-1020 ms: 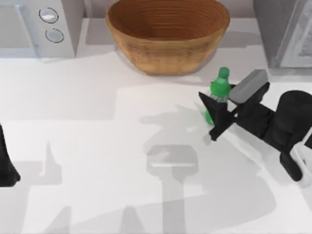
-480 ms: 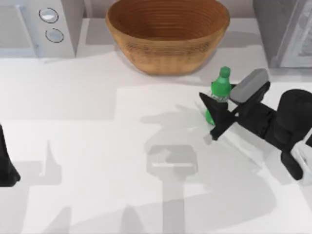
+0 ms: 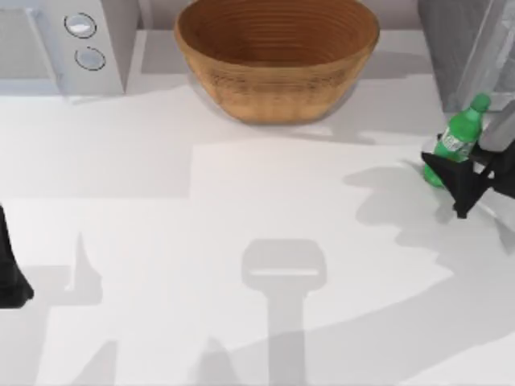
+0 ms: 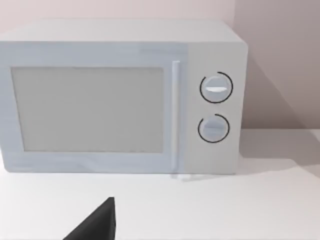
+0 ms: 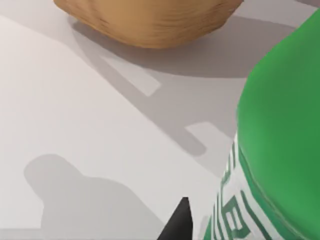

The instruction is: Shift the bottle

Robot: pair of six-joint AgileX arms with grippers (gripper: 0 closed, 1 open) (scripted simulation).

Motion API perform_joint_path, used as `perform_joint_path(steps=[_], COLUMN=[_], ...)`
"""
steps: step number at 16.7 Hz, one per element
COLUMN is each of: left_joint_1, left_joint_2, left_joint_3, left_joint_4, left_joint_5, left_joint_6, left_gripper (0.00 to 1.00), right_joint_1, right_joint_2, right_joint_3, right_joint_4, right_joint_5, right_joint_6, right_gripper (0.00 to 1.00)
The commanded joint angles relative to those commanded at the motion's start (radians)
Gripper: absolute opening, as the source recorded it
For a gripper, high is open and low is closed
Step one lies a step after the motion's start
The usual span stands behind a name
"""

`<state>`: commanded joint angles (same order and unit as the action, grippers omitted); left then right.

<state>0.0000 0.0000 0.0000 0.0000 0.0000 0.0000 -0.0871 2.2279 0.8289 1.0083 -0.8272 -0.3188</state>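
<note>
The small green bottle (image 3: pixel 460 141) with a green cap and white-lettered label stands nearly upright at the table's far right, just in front of the grey appliance. My right gripper (image 3: pixel 445 183) is shut on its lower body, reaching in from the right edge. The bottle's label (image 5: pixel 280 160) looms close in the right wrist view, with one dark fingertip (image 5: pixel 179 224) beside it. My left arm (image 3: pixel 8 269) stays parked at the left edge.
A large wicker bowl (image 3: pixel 278 56) sits at the back centre, and its side (image 5: pixel 150 22) appears in the right wrist view. A white microwave (image 3: pixel 64 44) stands back left, facing the left wrist camera (image 4: pixel 120 100). A grey appliance (image 3: pixel 471 48) occupies the back right corner.
My right gripper has carried the bottle from right of centre to the far right of the table, slightly farther back. The left arm has not moved.
</note>
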Motion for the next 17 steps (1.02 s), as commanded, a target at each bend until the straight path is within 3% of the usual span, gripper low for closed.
perform_joint_path(steps=[5,9,12,17], left_joint_1=[0.000,0.000,0.000,0.000], left_joint_2=[0.000,0.000,0.000,0.000], left_joint_3=[0.000,0.000,0.000,0.000], left_joint_4=[0.000,0.000,0.000,0.000], left_joint_5=[0.000,0.000,0.000,0.000], left_joint_6=[0.000,0.000,0.000,0.000], left_gripper=[1.00,1.00,1.00,1.00], right_joint_1=[-0.344,-0.563,-0.633,-0.632], right_joint_2=[-0.073,-0.147,-0.179,-0.175], right_joint_3=[0.067,0.112,0.129,0.128], right_joint_4=[-0.432,-0.675,-0.747,-0.748], right_joint_5=[-0.332,-0.537,-0.606,-0.607], right_joint_6=[-0.259,-0.431,-0.494,-0.493], right_gripper=[0.00,0.00,0.00,0.00])
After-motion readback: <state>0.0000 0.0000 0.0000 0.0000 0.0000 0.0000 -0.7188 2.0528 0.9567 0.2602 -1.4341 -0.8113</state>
